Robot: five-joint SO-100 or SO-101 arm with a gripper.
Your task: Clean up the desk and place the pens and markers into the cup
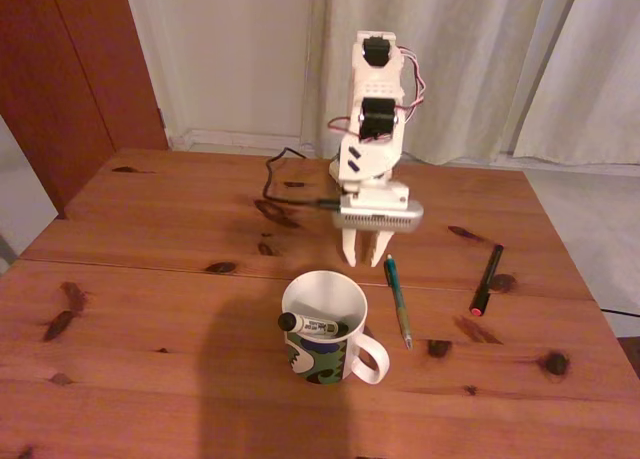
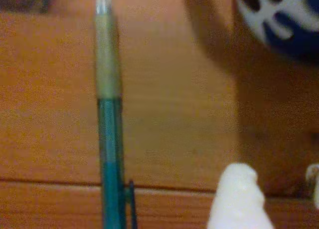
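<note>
The teal-green pen [image 1: 398, 299] lies flat on the desk [image 1: 150, 309], just right of the cup [image 1: 322, 324], which already contains the white marker [image 1: 310, 326]. The gripper [image 1: 366, 256] stands near the pen's upper end, jaws narrowly parted and empty. Risk: descending off-centre could roll the pen or strike the cup. The black pen [image 1: 486, 279] lies farther right.

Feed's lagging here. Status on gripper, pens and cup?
Gripper low behind the mug, jaws apart, empty. White marker in the mug; teal pen and black pen lie on the desk. Nothing blocking.
</note>
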